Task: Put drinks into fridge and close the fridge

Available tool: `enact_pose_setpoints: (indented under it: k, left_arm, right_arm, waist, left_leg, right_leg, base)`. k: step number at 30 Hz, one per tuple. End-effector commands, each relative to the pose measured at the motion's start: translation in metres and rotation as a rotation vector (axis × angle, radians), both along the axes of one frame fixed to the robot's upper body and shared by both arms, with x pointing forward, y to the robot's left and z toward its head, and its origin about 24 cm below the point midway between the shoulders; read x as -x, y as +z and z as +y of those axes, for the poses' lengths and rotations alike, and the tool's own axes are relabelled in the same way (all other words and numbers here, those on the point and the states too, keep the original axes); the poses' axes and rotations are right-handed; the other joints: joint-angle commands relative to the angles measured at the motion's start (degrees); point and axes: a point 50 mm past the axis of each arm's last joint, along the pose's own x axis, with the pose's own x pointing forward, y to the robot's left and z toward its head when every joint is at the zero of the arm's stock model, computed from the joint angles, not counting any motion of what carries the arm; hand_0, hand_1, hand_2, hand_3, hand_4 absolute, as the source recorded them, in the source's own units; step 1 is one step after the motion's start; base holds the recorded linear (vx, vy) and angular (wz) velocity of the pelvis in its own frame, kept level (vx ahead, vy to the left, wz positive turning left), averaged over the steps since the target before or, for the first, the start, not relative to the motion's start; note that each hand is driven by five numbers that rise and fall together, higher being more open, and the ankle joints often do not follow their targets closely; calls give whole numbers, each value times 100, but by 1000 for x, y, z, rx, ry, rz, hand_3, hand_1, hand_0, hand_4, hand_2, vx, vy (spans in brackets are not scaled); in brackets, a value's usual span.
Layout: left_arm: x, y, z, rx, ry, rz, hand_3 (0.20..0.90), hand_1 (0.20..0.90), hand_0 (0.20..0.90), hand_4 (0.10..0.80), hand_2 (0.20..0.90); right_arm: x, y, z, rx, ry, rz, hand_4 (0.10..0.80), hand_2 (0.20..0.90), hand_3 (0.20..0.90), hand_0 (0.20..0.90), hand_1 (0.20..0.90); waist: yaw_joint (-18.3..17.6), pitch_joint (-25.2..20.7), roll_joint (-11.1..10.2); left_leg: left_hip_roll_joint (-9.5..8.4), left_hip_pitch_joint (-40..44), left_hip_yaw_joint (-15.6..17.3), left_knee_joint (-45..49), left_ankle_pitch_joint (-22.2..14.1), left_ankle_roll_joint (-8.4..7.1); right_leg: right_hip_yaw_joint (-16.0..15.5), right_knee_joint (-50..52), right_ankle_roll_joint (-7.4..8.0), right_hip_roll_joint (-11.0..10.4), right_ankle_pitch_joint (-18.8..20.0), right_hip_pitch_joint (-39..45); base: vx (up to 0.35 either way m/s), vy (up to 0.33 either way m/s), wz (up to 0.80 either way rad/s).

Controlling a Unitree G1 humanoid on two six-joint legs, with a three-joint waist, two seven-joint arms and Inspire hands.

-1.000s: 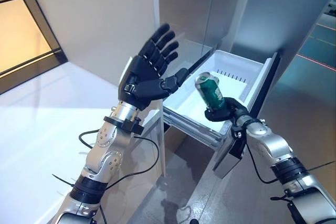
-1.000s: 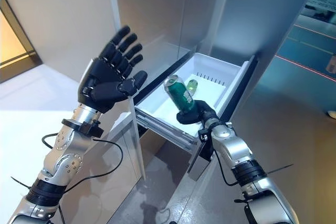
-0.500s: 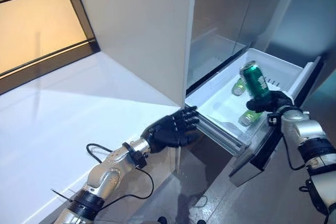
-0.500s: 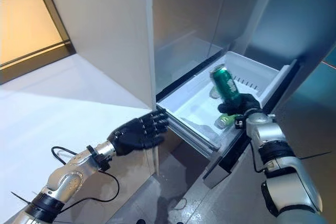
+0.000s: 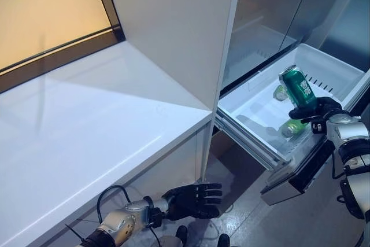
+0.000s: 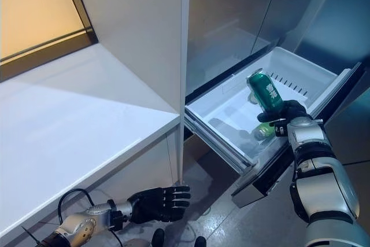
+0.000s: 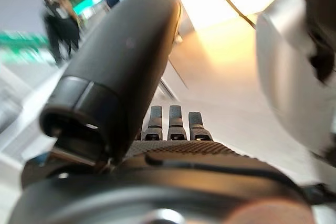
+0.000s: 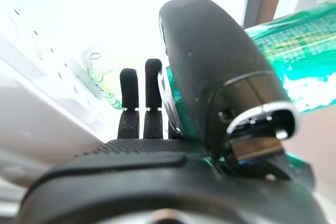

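My right hand (image 5: 317, 110) is shut on a green can (image 5: 297, 86) and holds it tilted above the fridge's open white drawer (image 5: 248, 103). The can also shows in the right wrist view (image 8: 294, 35), gripped between my thumb and fingers. Green drinks (image 5: 291, 128) lie inside the drawer, one near its back (image 5: 280, 92). My left hand (image 5: 193, 199) is open and empty, low down in front of the white counter (image 5: 87, 125), near the floor. The fridge's upper doors are shut above the drawer.
A tall white panel (image 5: 173, 27) stands between the counter and the fridge. The drawer's dark front (image 5: 306, 169) juts out toward me at the right. Grey floor (image 5: 243, 201) lies below the drawer.
My left hand has dropped from the counter's edge to low near the floor. The view has shifted left. My right hand still holds the can above the drawer.
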Motion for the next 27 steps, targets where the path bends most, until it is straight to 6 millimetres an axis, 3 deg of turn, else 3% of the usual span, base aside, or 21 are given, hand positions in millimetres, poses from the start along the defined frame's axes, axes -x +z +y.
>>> enact_pose_setpoints:
  k: [1,6,12,18,27]
  left_arm:
    - [-15,4,-5,-36,16,-175,900,900,900,800,900]
    - [-5,-27,35,-277,127,-146,900,900,900,800,900]
    - [-3,-39,69,-435,230,-109,900,900,900,800,900]
    - [-12,-36,83,-461,325,-96,900,900,900,800,900]
    - [-17,-32,84,-437,344,-116,900,900,900,800,900]
  right_arm:
    - [-15,111,0,153,59,-335,100,300,200,300,300]
    - [-14,116,3,229,103,-248,100,300,200,300,300]
    - [-13,104,-2,260,146,-10,100,300,200,300,300]
    - [-13,101,-3,248,143,98,100,300,200,300,300]
    - [-10,95,-7,274,116,247,100,300,200,300,300]
  waist:
    - [121,-30,-157]
    - [202,189,-235]
    - [343,352,-285]
    - [464,510,-267]
    - [620,722,-173]
  left_leg:
    - [-131,-288,56,376,-386,116]
    - [-125,-510,28,444,-337,89]
    - [-110,-681,-20,494,-280,64]
    - [-137,-847,-118,574,-249,47]
    - [-196,-1081,-232,678,-206,31]
  right_leg:
    - [111,570,-168,218,-235,-361]
    - [43,639,-193,218,-231,-548]
    - [-67,709,-217,211,-241,-671]
    - [-155,789,-255,193,-266,-782]
    - [-291,908,-292,148,-304,-953]
  base:
    - [-109,-43,0]
    - [-66,-44,4]
    - [-43,-23,3]
    - [-32,3,11]
    - [-35,17,10]
